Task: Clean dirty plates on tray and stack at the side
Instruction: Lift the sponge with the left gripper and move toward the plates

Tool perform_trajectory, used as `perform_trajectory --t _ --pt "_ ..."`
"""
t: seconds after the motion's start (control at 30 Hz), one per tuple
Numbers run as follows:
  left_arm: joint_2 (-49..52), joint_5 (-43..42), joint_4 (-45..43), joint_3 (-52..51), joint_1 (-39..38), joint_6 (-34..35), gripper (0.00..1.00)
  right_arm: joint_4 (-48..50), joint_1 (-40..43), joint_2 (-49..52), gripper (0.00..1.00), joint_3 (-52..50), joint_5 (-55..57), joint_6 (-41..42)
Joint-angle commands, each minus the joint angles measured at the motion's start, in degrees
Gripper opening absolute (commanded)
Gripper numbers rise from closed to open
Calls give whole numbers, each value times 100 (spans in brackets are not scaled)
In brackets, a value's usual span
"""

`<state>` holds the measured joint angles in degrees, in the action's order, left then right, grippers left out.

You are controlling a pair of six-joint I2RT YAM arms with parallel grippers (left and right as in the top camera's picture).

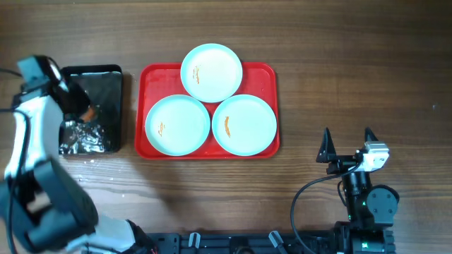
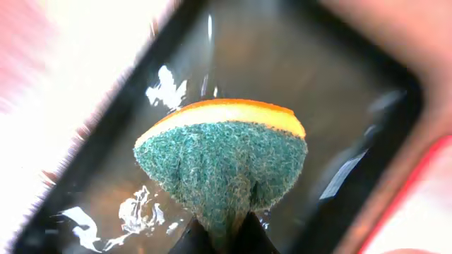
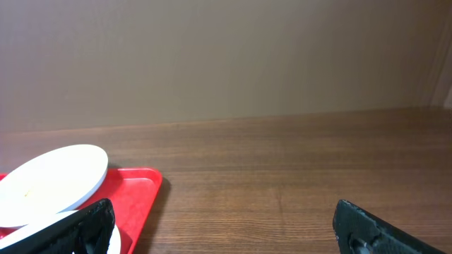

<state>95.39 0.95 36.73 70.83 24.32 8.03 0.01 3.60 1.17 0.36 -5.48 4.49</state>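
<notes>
Three pale blue-white plates lie on the red tray (image 1: 261, 76): one at the back (image 1: 211, 72), one front left (image 1: 177, 125), one front right (image 1: 244, 125). Each has a small orange smear. My left gripper (image 1: 83, 109) is over the black tray (image 1: 106, 76) and is shut on a green and orange sponge (image 2: 222, 159), held above the wet black surface. My right gripper (image 1: 347, 143) is open and empty, right of the red tray, near the table's front. In the right wrist view a plate (image 3: 53, 176) and the tray corner (image 3: 138, 190) show at left.
The glossy black tray holds water streaks (image 2: 138, 212). The tabletop is brown wood (image 1: 353, 70). The left arm's white body runs down the left edge of the overhead view.
</notes>
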Motion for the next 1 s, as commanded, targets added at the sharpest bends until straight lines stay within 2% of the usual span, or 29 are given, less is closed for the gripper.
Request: perform_trajectory --t 0.0,0.1,0.2,0.4,0.47,0.67,0.77,0.87,0.97 --pt "-1246 -46 -184 227 -7 11 4 15 35 -37 100 -7 57 44" --pt "-1659 -46 -262 227 -4 11 4 15 35 -37 100 -7 57 44" --pt "-1582 -46 -214 223 -4 9 4 15 35 -37 100 -7 57 39" --pt "-223 79 -505 -448 -9 -2 4 15 35 -37 100 -7 57 42" --pt "164 170 -321 -299 -15 -669 4 15 35 -37 100 -7 57 42" --pt "-1008 146 -352 765 -249 -765 4 15 35 -37 100 -7 57 44" --pt "-1528 118 -658 813 -372 -767 4 15 35 -37 100 -7 57 42" --pt "-1449 -59 -437 680 -387 -767 4 15 35 -37 100 -7 57 42" --pt "-863 -20 -332 79 -319 -782 4 15 35 -37 100 -7 57 42"
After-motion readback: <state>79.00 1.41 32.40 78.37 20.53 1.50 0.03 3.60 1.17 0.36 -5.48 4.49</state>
